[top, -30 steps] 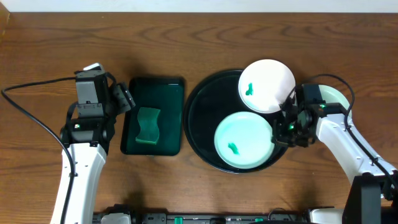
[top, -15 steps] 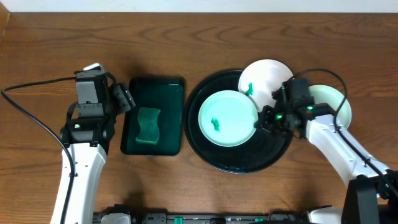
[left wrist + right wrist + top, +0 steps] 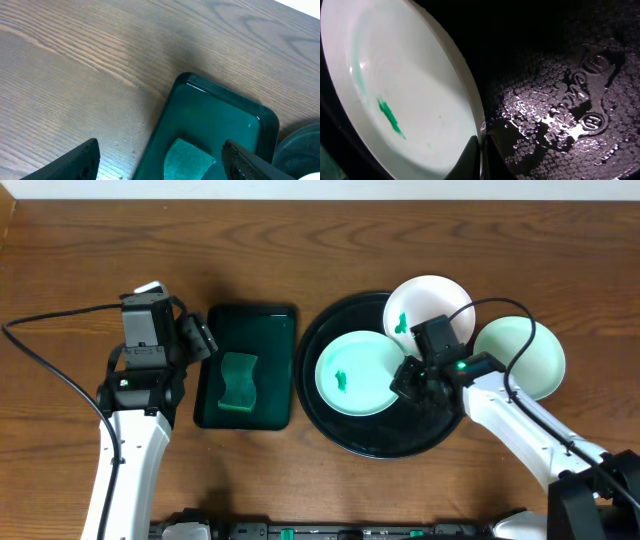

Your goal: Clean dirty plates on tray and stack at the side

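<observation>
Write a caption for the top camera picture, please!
Right jaws pinch the smeared mint plate by its rim on the black tray.

No legible text; only an indistinct embossed mark [image 3: 584,92] on the tray [image 3: 540,35].

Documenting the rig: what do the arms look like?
Both have white link shells and black wrist units with black jaws. The left arm trails a black cable across the table; the right arm has one looped over its wrist, beside a green light.
</observation>
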Robot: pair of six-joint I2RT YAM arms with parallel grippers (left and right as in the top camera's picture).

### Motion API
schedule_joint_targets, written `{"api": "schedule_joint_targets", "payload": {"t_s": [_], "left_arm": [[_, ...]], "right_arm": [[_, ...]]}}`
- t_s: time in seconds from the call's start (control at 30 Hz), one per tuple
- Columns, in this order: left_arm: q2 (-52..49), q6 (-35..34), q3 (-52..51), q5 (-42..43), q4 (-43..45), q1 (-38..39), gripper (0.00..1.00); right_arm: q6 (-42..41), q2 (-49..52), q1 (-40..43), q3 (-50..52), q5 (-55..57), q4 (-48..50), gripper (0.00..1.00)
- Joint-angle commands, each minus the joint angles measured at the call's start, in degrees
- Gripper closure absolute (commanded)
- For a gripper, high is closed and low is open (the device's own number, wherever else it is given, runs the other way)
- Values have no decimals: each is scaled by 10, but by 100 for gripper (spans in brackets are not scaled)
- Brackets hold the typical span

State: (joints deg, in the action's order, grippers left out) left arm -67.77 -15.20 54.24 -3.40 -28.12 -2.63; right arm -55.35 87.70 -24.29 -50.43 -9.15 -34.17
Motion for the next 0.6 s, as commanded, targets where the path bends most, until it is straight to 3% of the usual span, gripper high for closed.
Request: {"api": "schedule_joint_targets", "payload": {"t_s": [0.0, 0.03, 0.1, 0.37, 0.57], "left_arm": [[-3, -5, 10, -7, -1, -2, 22], [-3, -5, 10, -7, -1, -2, 22], [-3, -5, 10, -7, -1, -2, 22], [-3, -5, 10, -7, -1, -2, 22], [-3, -5, 10, -7, -1, -2, 22]], "right_arm": [[-29, 1, -16, 3, 33, 6, 96], [-29, 1, -19, 3, 34, 8, 94], [-25, 1, -21, 3, 43, 9, 73], [211, 0, -16, -7, 61, 92, 44], [339, 0, 7, -31, 62, 93, 39]]}}
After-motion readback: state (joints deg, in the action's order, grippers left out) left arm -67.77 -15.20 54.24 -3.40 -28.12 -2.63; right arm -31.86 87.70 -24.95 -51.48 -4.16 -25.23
